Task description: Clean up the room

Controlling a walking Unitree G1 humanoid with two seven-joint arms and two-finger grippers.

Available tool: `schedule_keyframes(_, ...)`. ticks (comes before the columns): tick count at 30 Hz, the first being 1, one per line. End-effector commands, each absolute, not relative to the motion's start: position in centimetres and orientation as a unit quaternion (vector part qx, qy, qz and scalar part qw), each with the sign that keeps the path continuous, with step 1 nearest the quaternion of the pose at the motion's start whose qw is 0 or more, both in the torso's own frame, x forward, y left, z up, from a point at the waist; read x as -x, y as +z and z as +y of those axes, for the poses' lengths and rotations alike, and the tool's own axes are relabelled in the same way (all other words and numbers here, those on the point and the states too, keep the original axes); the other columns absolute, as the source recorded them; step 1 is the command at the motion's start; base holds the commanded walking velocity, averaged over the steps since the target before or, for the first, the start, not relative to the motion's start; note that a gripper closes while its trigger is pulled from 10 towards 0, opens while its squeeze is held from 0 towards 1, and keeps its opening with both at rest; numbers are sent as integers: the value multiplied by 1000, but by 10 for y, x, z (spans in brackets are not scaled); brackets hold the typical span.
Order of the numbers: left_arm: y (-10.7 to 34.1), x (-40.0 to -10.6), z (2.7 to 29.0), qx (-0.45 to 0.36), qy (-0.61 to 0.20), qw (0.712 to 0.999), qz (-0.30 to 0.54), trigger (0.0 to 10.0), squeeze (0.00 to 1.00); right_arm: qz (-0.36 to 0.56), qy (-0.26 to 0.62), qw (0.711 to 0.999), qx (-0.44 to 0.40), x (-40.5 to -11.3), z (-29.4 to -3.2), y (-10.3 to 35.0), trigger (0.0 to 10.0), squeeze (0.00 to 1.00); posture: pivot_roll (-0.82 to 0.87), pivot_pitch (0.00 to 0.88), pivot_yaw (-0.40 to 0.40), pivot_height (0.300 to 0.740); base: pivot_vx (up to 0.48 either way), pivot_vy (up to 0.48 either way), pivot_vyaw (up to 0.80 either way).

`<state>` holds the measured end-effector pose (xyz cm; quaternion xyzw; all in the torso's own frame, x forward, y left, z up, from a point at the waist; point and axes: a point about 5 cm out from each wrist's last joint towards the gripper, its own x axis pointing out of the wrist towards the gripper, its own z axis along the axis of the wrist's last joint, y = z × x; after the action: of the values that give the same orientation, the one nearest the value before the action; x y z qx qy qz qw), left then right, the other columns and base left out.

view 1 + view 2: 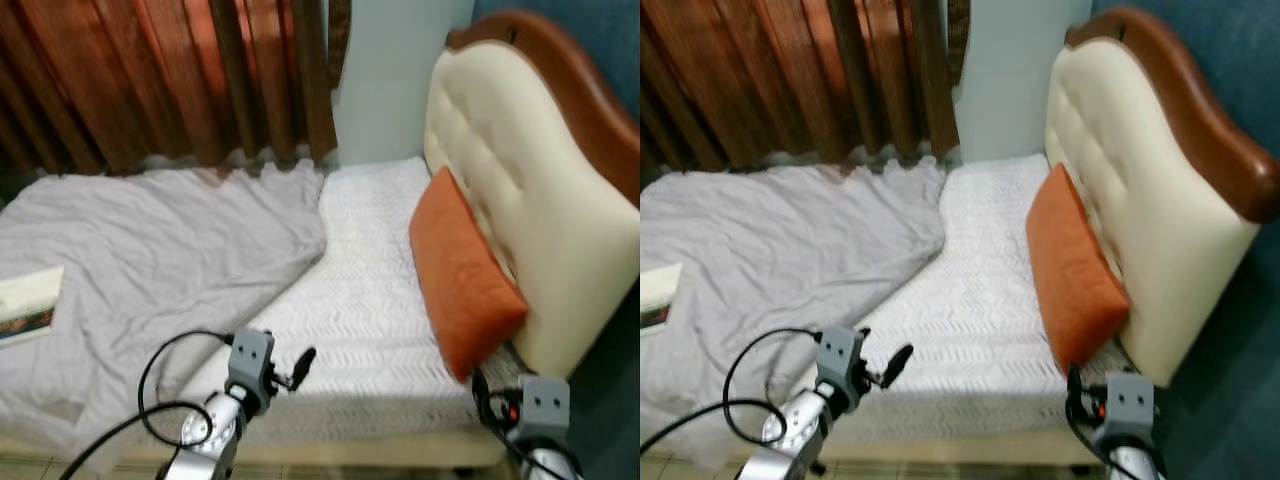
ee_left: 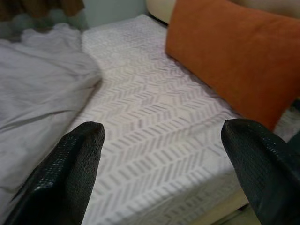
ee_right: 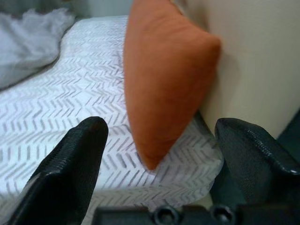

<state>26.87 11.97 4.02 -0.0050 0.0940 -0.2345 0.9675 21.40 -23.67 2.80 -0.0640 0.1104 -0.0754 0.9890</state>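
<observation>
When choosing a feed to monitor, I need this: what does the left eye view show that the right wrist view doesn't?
Left eye view adds: the book on the blanket, the curtain and the left tool above the bed's edge.
Right wrist view adds: a closer look at the right tool, open, aimed at the pillow's lower corner.
Shared: pillow, headboard, sheet, blanket.

1. We see the left arm raised low in front, cable looped beside it, and its left gripper spread wide (nothing between the fingers).
2. The right gripper likewise gapes, empty, its wrist low.
</observation>
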Motion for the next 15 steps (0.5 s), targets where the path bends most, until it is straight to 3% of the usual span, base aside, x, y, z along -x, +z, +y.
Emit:
schedule_keyframes(1, 40, -272, 134, 3, -213, 972, 97, 10000, 0, 103, -50, 990, 78, -223, -225, 29, 10000, 0, -131, 0, 63, 740, 0, 469, -788)
schedule_keyframes(3, 41, -273, 132, 6, -212, 973, 93, 10000, 0, 91, -46, 992, 78, -233, -222, 33, 10000, 0, -131, 0, 68, 740, 0, 471, -763)
schedule_keyframes(15, 43, -273, 132, 10, -209, 975, 75, 10000, 0, 90, -31, 993, 74, -250, -219, 37, 10000, 0, -99, 2, 47, 740, 0, 471, 0)
